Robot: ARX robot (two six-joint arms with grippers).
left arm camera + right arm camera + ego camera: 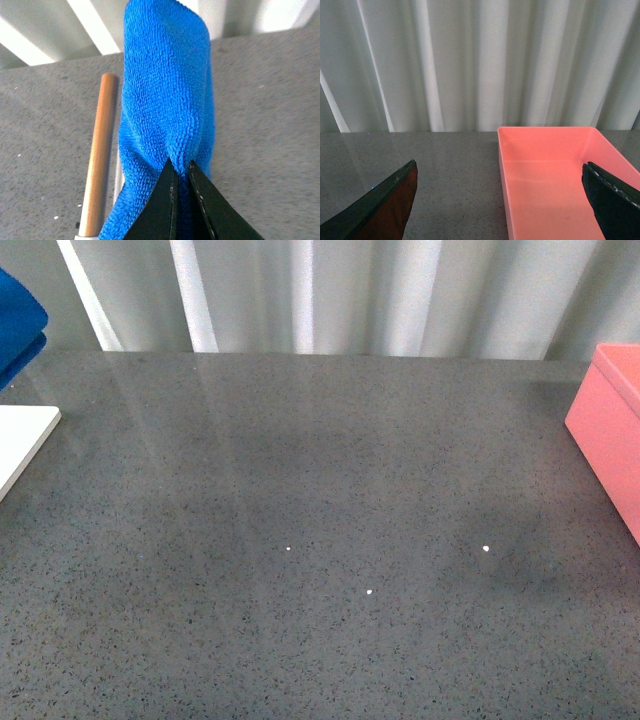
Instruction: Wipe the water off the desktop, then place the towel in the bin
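The blue fluffy towel (pixel 167 95) hangs pinched in my left gripper (pixel 181 167), whose black jaws are shut on its fold above the desktop (pixel 265 120). In the front view a corner of the towel (pixel 18 325) shows at the far left edge, above the speckled dark grey desktop (pixel 320 500). A few small bright droplets (pixel 486 548) sit on the desktop near the middle. The pink bin (pixel 612 430) stands at the right edge. My right gripper (pixel 500 187) is open and empty, its jaws wide apart over the near side of the bin (pixel 555 170); neither arm shows in the front view.
A flat white board (pixel 22 435) lies at the desktop's left edge. A wooden rod (pixel 99 150) lies just left of the towel in the left wrist view. A pale pleated curtain (pixel 330 290) closes the back.
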